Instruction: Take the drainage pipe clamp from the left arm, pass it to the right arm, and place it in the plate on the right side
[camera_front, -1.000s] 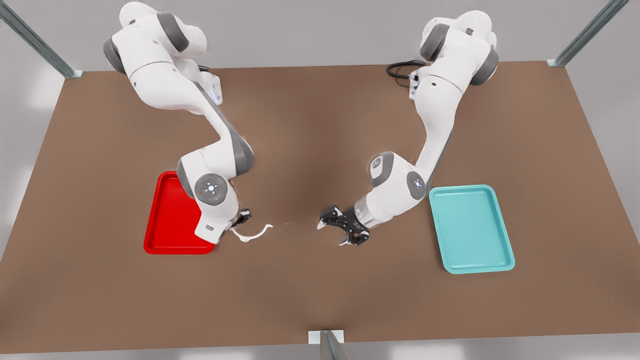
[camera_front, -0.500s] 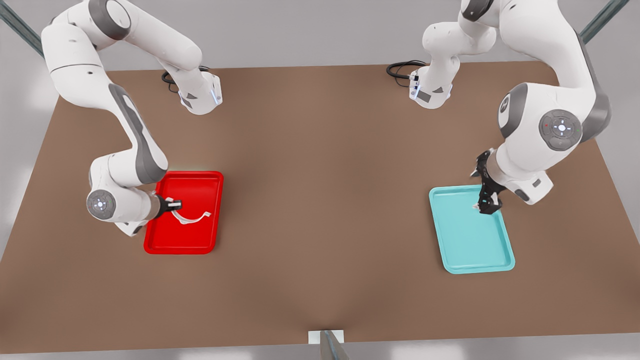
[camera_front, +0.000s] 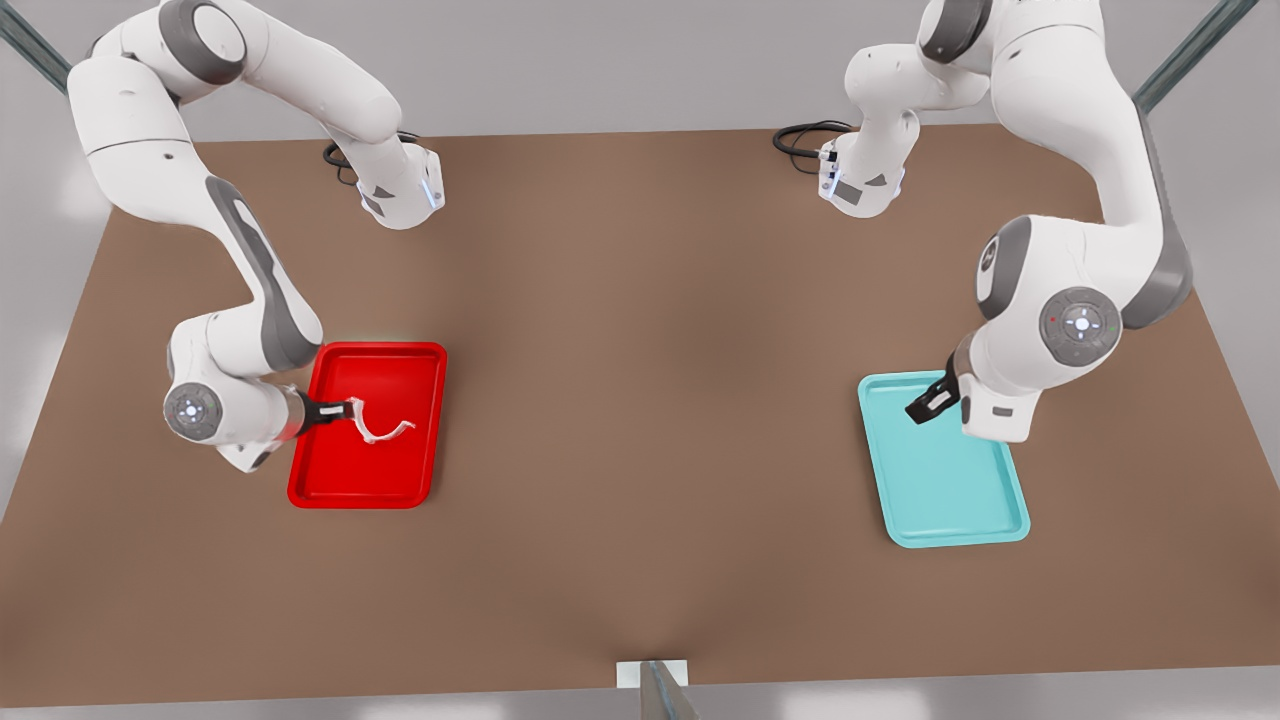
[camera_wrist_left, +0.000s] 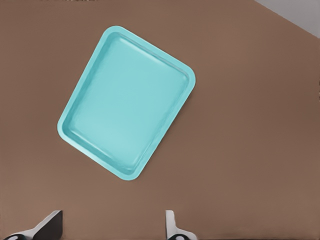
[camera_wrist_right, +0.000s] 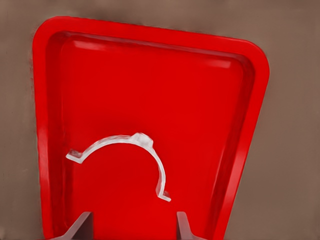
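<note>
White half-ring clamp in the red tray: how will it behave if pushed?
Probably light and springy: the thin white half-ring clamp is a slim open arc. On the glossy red tray it would likely skid, not roll. The open right gripper hovers over it; the open left gripper waits over the teal tray.

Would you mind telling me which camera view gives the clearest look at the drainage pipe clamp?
The right wrist view: the drainage pipe clamp shows close up, its whole white arc and end tabs sharp against the red plate. In the front view the clamp is a small arc at the right claw. The left wrist view faces the teal tray.
</note>
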